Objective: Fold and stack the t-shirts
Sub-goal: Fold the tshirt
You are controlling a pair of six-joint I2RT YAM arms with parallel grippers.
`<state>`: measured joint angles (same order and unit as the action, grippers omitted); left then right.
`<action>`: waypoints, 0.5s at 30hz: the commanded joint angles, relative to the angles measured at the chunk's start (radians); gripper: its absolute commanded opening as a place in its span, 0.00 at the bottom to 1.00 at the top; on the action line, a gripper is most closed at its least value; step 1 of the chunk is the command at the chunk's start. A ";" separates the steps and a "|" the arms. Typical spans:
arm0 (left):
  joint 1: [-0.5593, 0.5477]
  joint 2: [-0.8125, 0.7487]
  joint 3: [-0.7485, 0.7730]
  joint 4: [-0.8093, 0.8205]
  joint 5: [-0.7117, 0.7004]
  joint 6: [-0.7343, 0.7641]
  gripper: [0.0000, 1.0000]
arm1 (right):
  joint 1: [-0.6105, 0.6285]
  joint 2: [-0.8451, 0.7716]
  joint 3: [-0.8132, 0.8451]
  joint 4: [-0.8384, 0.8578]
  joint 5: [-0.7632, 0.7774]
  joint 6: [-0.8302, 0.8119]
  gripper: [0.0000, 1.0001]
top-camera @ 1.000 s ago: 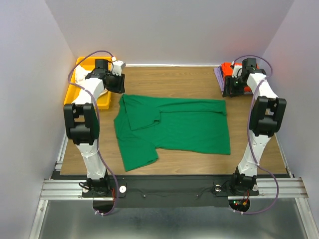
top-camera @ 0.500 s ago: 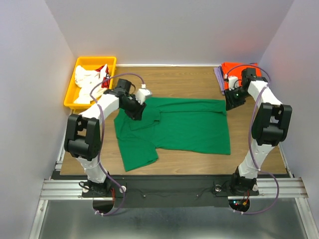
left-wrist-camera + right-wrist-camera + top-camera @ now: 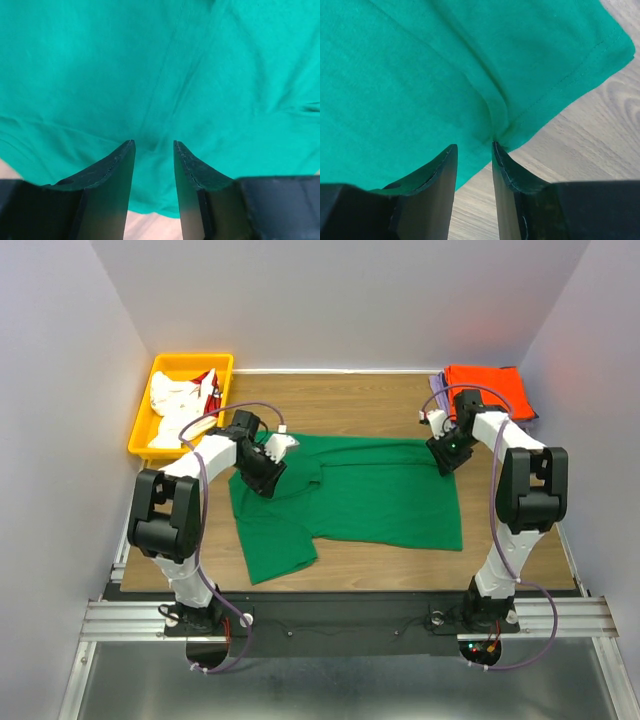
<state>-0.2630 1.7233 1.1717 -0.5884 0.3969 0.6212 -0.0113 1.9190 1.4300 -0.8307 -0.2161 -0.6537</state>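
A bright green t-shirt [image 3: 370, 502] lies spread on the wooden table, its left part folded over. My left gripper [image 3: 265, 468] hovers low over that folded upper-left part. Its jaws stand apart in the left wrist view [image 3: 153, 145], with smooth green cloth [image 3: 160, 75] under them. My right gripper [image 3: 443, 452] is at the shirt's far right corner. Its jaws are apart [image 3: 473, 146], and the right fingertip [image 3: 496, 146] touches a pucker in the cloth by the hem [image 3: 560, 82]. An orange t-shirt [image 3: 487, 388] lies on a lavender one [image 3: 437, 386] at the back right.
A yellow bin [image 3: 167, 368] at the back left holds white t-shirts with red [image 3: 178, 400]. Bare wood [image 3: 590, 140] shows beside the green hem. White walls close in the table on three sides.
My left arm swung from the bin to the green shirt's upper-left fold. My right arm left the orange stack and came down at the shirt's far right corner, its jaws narrower.
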 commanded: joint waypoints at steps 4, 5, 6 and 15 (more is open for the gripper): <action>0.146 -0.083 -0.056 -0.019 0.200 -0.219 0.54 | 0.008 -0.067 -0.005 0.102 0.099 -0.037 0.42; 0.174 -0.094 -0.075 -0.008 0.221 -0.266 0.54 | 0.008 -0.066 -0.003 0.110 0.109 -0.037 0.43; 0.183 -0.100 -0.082 -0.005 0.227 -0.285 0.54 | 0.010 -0.069 0.000 0.113 0.112 -0.037 0.44; 0.220 -0.100 -0.135 0.081 0.250 -0.454 0.48 | 0.008 -0.069 0.020 0.136 0.138 -0.055 0.49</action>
<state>-0.0525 1.6367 1.0508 -0.5461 0.5755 0.2565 -0.0048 1.8812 1.4246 -0.7437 -0.1020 -0.6895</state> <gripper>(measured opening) 0.501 0.486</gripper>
